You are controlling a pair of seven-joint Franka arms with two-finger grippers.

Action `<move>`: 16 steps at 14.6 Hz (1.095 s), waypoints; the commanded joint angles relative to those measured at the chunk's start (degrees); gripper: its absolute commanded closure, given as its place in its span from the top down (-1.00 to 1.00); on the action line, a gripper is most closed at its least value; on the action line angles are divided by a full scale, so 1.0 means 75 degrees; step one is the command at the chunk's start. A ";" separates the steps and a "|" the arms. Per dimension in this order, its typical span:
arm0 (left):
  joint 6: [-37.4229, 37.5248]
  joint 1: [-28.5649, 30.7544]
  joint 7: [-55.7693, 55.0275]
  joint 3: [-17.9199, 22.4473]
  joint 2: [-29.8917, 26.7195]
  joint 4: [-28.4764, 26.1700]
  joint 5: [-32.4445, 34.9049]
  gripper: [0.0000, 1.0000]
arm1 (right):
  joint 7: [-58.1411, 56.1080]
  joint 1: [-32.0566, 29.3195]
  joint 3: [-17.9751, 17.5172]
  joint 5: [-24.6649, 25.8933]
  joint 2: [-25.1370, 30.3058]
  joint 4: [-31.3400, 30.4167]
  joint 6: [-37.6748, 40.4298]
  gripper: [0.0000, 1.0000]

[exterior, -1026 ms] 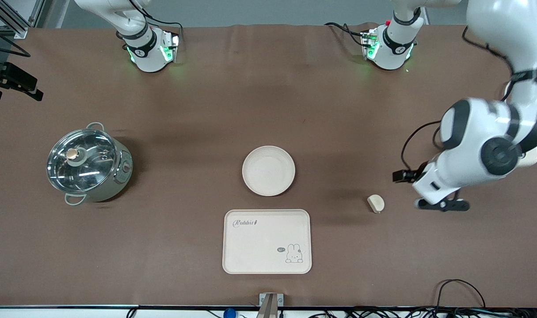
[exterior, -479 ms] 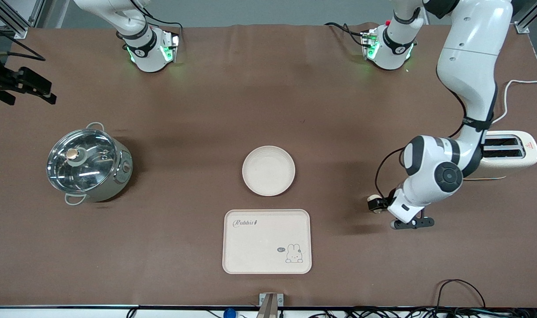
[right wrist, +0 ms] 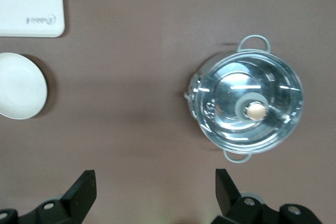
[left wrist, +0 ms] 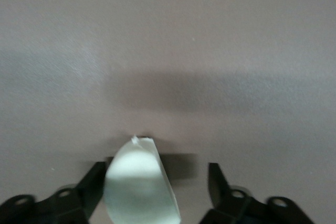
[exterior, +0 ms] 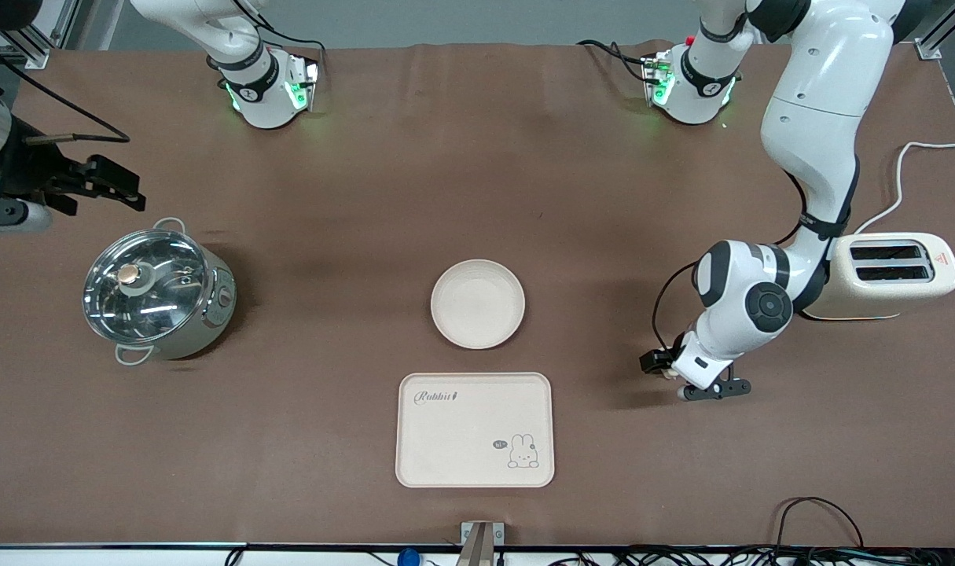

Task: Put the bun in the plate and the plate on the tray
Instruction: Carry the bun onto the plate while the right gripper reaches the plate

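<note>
The bun (left wrist: pixel 137 182) lies on the brown table between the open fingers of my left gripper (left wrist: pixel 156 174), close against one finger (left wrist: pixel 94 182) with a gap to the other. In the front view my left gripper (exterior: pixel 668 369) is low at the table and hides the bun. The round plate (exterior: pixel 477 306) is empty at mid-table. The Rabbit tray (exterior: pixel 461 440) lies nearer the camera than the plate and is empty. My right gripper (exterior: pixel 127 192) is open and empty in the air by the pot; its wrist view shows its gripper (right wrist: pixel 156 182), the plate (right wrist: pixel 20 85) and the tray (right wrist: pixel 29 3).
A steel pot with a glass lid (exterior: pixel 156 295) stands toward the right arm's end and also shows in the right wrist view (right wrist: pixel 251 111). A cream toaster (exterior: pixel 894 273) with a white cord stands toward the left arm's end, beside the left arm's elbow. Cables run along the front edge.
My left arm swung in and came down over the bun, which now sits between its fingers. My right gripper moved in from the table's edge toward the pot.
</note>
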State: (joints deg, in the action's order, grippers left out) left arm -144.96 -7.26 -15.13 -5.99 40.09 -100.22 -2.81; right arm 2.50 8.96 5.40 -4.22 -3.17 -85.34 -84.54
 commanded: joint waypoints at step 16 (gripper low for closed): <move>0.0239 -0.3366 -0.4273 -0.0455 0.0255 0.1269 0.0598 -0.46 | 0.2702 0.1594 0.0018 -0.1087 -0.2564 -0.0083 -0.3808 1.00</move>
State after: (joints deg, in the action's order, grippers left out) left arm -143.93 -30.89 -44.18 -10.21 39.96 -93.20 0.48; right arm 21.50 20.74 5.11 -9.70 -21.54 -86.33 -111.48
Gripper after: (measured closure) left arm 0.811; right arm 0.000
